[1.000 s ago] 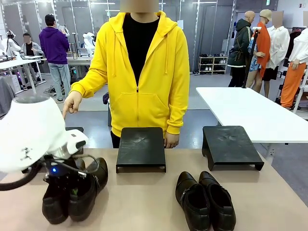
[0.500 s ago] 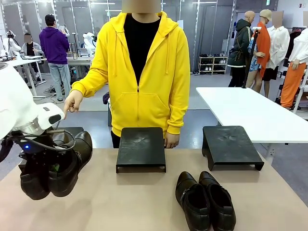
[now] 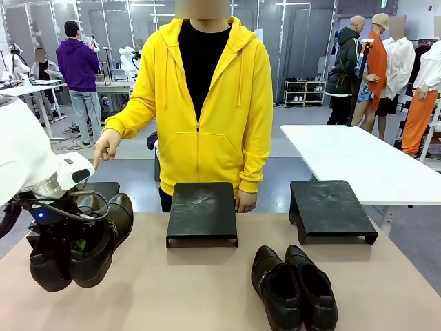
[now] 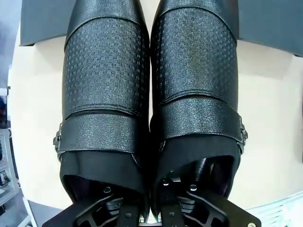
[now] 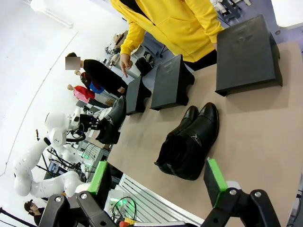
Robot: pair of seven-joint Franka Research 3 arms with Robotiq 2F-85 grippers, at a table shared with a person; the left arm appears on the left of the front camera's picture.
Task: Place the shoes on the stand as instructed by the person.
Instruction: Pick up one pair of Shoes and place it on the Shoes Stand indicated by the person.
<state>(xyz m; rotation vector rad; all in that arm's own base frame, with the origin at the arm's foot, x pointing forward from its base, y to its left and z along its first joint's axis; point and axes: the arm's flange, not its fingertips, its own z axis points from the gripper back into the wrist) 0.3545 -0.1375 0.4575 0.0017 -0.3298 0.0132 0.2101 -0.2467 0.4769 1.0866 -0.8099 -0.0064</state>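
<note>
The right gripper (image 5: 156, 166) has its green pads (image 5: 101, 176) spread wide over the tabletop's (image 5: 246, 137) near edge. Between them, farther in, one pair of black shoes (image 5: 190, 141) lies side by side on the tabletop. Three black stands (image 5: 246, 53) line the far edge, where the person (image 5: 176, 22) in yellow stands, one hand (image 5: 126, 61) pointing down at the last stand (image 5: 137, 94). Just beside it, at the left edge, the left gripper (image 5: 100, 124) grips a second pair (image 5: 115, 118).
</note>
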